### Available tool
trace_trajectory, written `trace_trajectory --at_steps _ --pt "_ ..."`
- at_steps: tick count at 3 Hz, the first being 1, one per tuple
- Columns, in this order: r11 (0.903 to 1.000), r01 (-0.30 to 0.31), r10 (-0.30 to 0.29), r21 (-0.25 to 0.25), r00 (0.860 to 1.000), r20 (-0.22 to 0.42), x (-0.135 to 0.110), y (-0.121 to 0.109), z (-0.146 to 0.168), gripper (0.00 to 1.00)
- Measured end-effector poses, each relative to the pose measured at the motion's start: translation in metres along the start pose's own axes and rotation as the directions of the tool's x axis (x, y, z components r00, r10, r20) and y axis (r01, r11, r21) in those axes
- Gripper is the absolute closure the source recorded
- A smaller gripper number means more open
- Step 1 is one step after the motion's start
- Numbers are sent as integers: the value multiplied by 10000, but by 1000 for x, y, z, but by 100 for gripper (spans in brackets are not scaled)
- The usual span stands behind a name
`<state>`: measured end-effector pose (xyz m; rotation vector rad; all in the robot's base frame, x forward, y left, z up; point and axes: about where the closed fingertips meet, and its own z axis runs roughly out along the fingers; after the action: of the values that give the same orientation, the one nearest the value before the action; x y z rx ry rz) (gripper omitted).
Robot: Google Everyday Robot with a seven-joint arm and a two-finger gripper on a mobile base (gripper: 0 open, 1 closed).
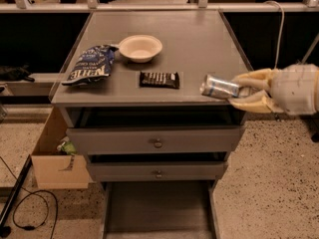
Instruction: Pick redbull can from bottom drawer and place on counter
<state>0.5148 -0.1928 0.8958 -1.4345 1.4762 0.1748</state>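
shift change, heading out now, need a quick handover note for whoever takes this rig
Gripper: at the counter's front right corner, shut on the redbull can, which lies sideways.
Bottom drawer: pulled open, can out of it.
Candy bar, bowl and chip bag lie to the can's left.
Done: can picked and brought to counter height.
Left: set it down and release; I cannot tell whether it touches the surface.
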Motion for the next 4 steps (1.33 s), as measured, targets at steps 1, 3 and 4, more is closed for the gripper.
trace_trajectory --at_steps 1,3,4 --pt "9996 228 -235 -185 9989 -405 -13 -57 14 100" --pt "9972 694 -696 -283 9975 -85 -48 -83 39 100" --pt "9963 768 -782 -379 9963 -369 -42 -95 49 100"
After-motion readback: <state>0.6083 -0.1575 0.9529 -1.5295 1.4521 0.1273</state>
